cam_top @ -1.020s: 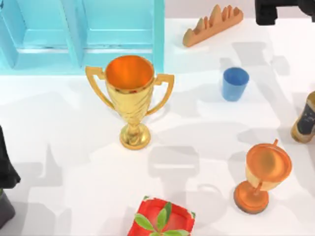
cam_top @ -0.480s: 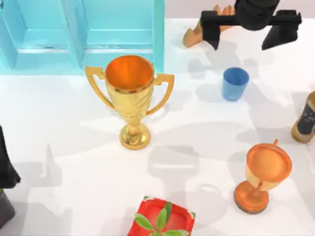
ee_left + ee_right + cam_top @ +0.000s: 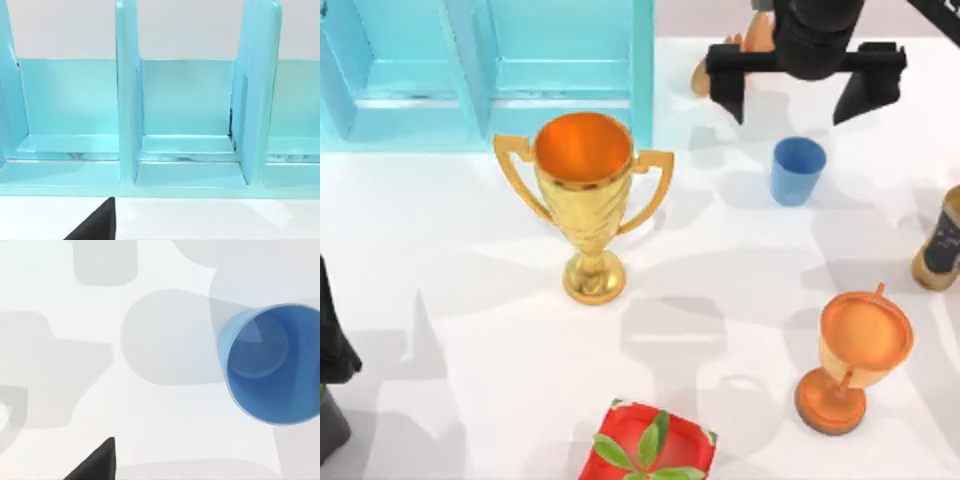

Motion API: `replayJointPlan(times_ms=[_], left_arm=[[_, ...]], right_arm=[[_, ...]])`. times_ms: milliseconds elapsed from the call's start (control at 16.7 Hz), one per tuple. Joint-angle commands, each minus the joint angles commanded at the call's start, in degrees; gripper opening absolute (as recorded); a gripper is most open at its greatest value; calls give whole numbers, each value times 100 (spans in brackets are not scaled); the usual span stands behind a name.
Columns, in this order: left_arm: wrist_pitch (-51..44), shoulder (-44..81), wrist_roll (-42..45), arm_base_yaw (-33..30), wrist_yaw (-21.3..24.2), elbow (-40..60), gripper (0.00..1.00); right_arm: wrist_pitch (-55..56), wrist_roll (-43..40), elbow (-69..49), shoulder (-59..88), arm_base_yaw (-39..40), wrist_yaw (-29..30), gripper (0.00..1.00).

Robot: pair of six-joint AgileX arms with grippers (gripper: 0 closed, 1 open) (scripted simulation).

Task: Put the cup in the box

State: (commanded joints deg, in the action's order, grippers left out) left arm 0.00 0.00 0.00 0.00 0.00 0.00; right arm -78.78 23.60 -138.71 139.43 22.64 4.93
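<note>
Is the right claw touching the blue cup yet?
Apart. In the top view the right claw hangs open above and behind the cup, white table visible between fingers and rim. The cup stands upright, untouched.

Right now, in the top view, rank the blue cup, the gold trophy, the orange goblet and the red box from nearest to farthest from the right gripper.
The right gripper hangs open at the table's far right.
1. Blue cup: just below the gripper, right side.
2. Gold trophy: centre-left.
3. Orange goblet: near right.
4. Red box: near edge, centre.
</note>
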Motion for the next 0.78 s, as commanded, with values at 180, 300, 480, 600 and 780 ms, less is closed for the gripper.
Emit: replayJointPlan(times_ms=[180,300,480,600,780], left_arm=[[0,0,0,0,0,0,100],[0,0,0,0,0,0,100],[0,0,0,0,0,0,100],[0,0,0,0,0,0,100],[0,0,0,0,0,0,100]], right_arm=[[105,-18,102,20,-27,-3,100],[435,-37,367,95,-35,-6,100],[1262,-59,921,280,-62,-7,100],[1683,-72,1243,393,-76,-8,100],[1867,-79,1410,451,-83,-9,100]])
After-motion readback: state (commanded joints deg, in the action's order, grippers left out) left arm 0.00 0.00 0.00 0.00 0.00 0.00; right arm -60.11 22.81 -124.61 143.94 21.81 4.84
